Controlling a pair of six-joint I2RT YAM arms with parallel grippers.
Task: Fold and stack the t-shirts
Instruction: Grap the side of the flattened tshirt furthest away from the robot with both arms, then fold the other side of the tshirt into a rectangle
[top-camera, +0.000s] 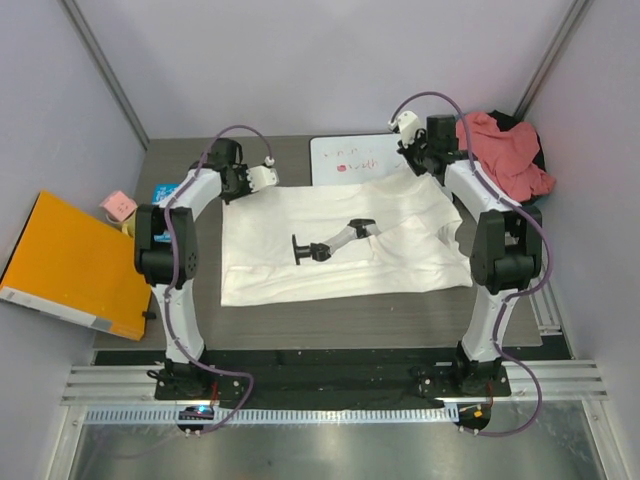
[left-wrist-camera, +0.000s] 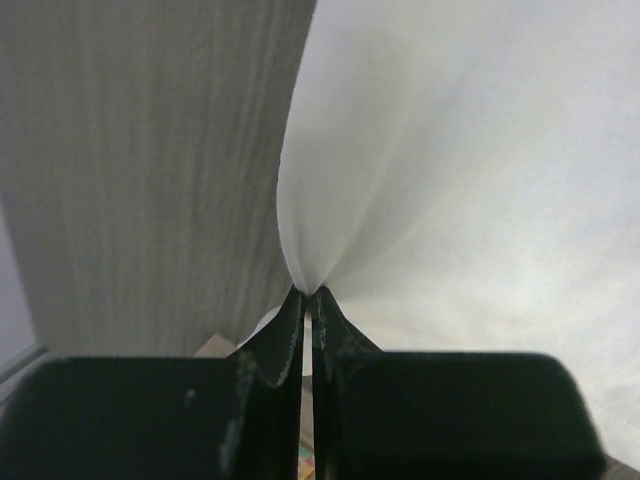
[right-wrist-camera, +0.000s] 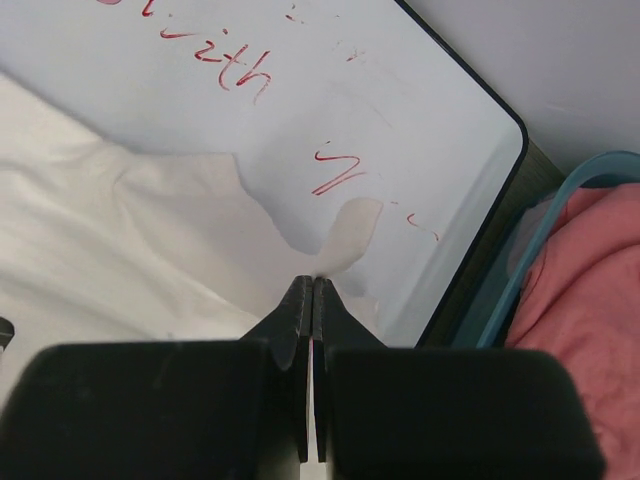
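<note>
Pinched black jaws fill both wrist views: left gripper (left-wrist-camera: 308, 292) is closed on a gathered far-left corner of the white t-shirt (top-camera: 265, 272), right gripper (right-wrist-camera: 312, 282) closed on a far-right tip lying over the whiteboard (right-wrist-camera: 400, 120). Spread cloth runs left to right, lying nearward from both. Beyond, the pink t-shirt (top-camera: 505, 150) sits bunched at the far right. A dark shape (top-camera: 330, 242) mid-shirt I can't identify.
</note>
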